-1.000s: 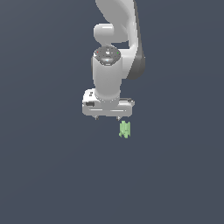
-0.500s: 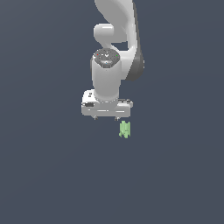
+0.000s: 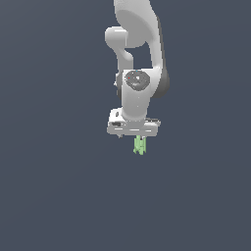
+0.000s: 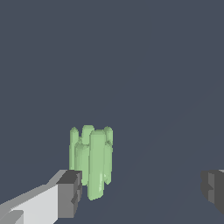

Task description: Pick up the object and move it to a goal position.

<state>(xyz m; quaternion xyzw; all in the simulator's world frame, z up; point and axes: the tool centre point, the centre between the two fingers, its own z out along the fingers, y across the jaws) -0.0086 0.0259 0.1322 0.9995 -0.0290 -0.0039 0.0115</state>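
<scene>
The object (image 3: 140, 145) is a small light-green ridged lumpy piece, standing upright on the dark floor just below the white gripper (image 3: 133, 134) in the exterior view. In the wrist view the object (image 4: 91, 161) stands between the two dark fingertips, right beside one fingertip (image 4: 70, 192) and far from the other (image 4: 213, 187). My gripper (image 4: 142, 190) is open and holds nothing. The exterior view shows nearly the whole object under the hand.
A plain dark grey floor (image 3: 59, 196) surrounds the object on all sides. The white arm (image 3: 139, 44) rises straight above the hand. No other objects show.
The hand has moved down and toward the exterior view's right, ending over the object. The object has stayed in place.
</scene>
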